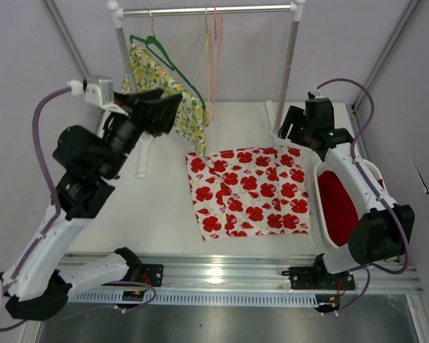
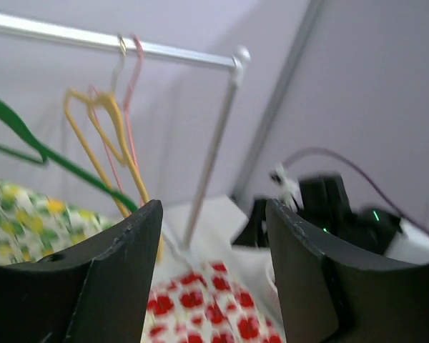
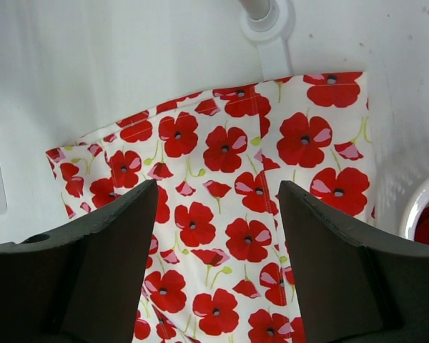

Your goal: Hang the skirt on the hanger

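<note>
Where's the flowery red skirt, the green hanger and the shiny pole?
Red poppy-print fabric skirt (image 1: 250, 193): top view, middle of the flat cloth.
Thin green clothes hanger (image 2: 21, 133): left wrist view, on its sloping arm.
Shiny silver metal rail (image 1: 207, 11): top view, middle of the bar.

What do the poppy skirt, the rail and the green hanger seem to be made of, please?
Skirt: thin matte woven cloth, perhaps cotton; it lies flat with soft creases and a stitched seam. Rail: likely metal tube, by its silvery sheen. Green hanger: plastic or coated wire, hard to tell; thin, evenly coloured.
</note>
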